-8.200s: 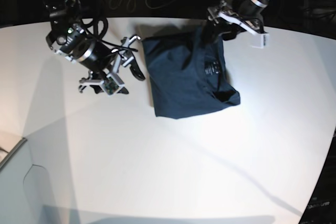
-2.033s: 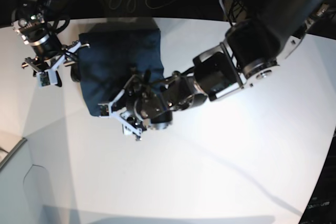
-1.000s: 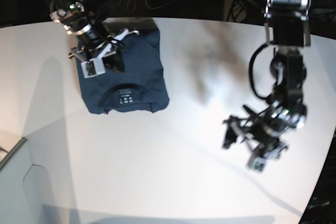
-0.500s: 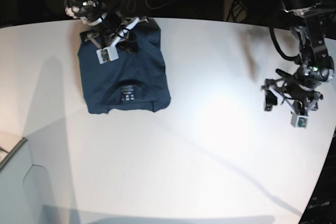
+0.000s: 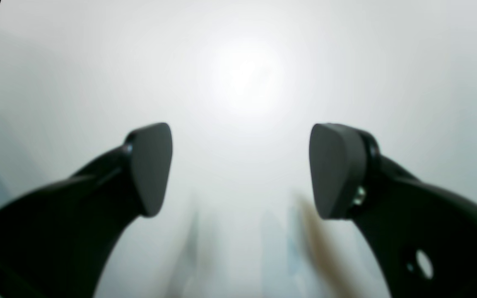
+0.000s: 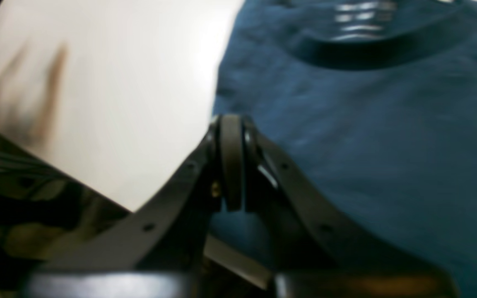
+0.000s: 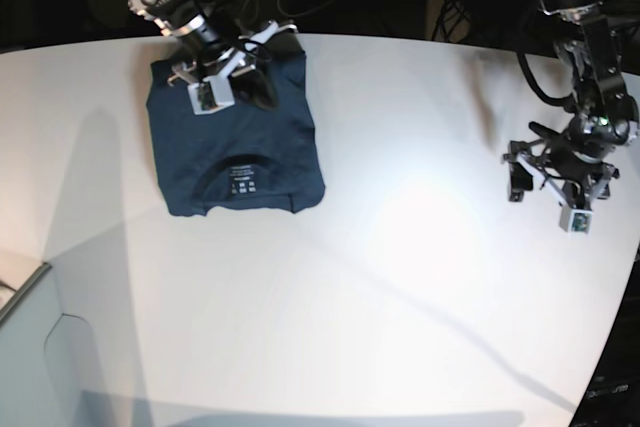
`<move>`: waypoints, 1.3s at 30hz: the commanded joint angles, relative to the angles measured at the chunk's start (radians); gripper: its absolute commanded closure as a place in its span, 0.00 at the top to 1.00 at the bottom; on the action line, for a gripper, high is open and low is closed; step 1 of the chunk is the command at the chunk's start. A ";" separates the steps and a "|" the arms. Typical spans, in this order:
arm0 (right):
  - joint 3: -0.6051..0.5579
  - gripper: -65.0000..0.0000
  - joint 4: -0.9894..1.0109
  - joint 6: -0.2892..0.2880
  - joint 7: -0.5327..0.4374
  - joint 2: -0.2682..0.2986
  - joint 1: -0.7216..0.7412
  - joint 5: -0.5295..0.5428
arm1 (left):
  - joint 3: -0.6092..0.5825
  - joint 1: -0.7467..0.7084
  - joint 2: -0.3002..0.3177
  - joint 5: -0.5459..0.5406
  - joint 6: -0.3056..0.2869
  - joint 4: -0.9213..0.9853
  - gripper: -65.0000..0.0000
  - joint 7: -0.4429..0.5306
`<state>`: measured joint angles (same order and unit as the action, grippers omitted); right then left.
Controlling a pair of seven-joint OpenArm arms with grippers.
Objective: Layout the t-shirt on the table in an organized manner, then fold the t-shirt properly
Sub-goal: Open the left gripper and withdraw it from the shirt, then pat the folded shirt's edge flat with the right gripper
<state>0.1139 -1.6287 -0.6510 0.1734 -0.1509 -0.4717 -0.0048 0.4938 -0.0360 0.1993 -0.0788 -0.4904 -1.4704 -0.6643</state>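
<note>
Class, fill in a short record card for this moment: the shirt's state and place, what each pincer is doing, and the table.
t-shirt: dark navy, folded into a compact rectangle, white neck label showing, lying flat at the far left of the base view
table: white, curved edge
right pincer: shut, over the shirt's far edge; grip on cloth unclear
left pincer: open, empty, over bare table far from the shirt

The t-shirt (image 7: 235,142) lies folded on the table (image 7: 330,297) at about ten o'clock from the tabletop's middle, its neck toward six o'clock. The right gripper (image 7: 238,79) sits over the shirt's twelve-o'clock end. The left gripper (image 7: 548,187) hangs above bare table at three o'clock, well apart from the shirt.
</note>
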 commanded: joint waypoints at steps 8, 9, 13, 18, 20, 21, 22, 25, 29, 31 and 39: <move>-0.029 0.00 0.161 -0.005 -0.012 0.000 0.038 0.010 | 0.070 -0.021 0.013 -0.005 0.002 -0.020 0.76 0.016; -0.030 0.00 0.175 -0.005 -0.012 0.000 0.038 0.010 | 0.084 -0.023 0.013 -0.005 0.002 -0.020 0.76 0.016; -0.035 0.00 0.149 -0.005 -0.038 0.001 0.034 0.010 | 0.115 -0.046 0.013 -0.013 0.002 -0.020 0.76 0.016; -0.032 0.00 -0.026 -0.003 -0.099 0.010 -0.042 0.010 | 0.133 -0.066 0.013 -0.013 0.002 -0.020 0.76 0.016; -0.032 0.00 -0.095 0.000 -0.100 0.027 -0.065 0.010 | 0.138 -0.066 0.013 -0.014 0.002 -0.020 0.76 0.016; -0.024 0.00 -0.118 0.000 -0.099 0.033 -0.072 0.010 | 0.139 -0.066 0.013 -0.014 0.002 -0.020 0.76 0.016; 0.000 0.00 -0.133 0.000 -0.094 0.037 -0.074 0.010 | 0.144 -0.066 0.012 -0.014 0.002 -0.020 0.76 0.016; 0.096 0.00 -0.120 0.000 -0.093 0.033 -0.065 0.010 | 0.159 -0.068 0.006 -0.014 0.002 -0.020 0.76 0.016; 0.200 0.00 -0.037 -0.006 -0.100 0.038 -0.019 0.010 | 0.159 -0.081 0.010 -0.014 0.002 -0.020 0.76 0.016; 0.243 0.00 0.014 -0.006 -0.100 0.038 -0.003 0.010 | 0.159 -0.081 0.010 -0.014 0.002 -0.020 0.76 0.016; 0.281 0.00 0.152 -0.008 -0.104 0.050 0.024 0.010 | 0.159 -0.089 0.007 -0.014 0.002 -0.020 0.76 0.016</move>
<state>0.3920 -1.4662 -0.6518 0.0799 -0.1047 -0.4438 0.0006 0.6476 -0.1284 0.1936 -0.0834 -0.4908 -1.4727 -0.6693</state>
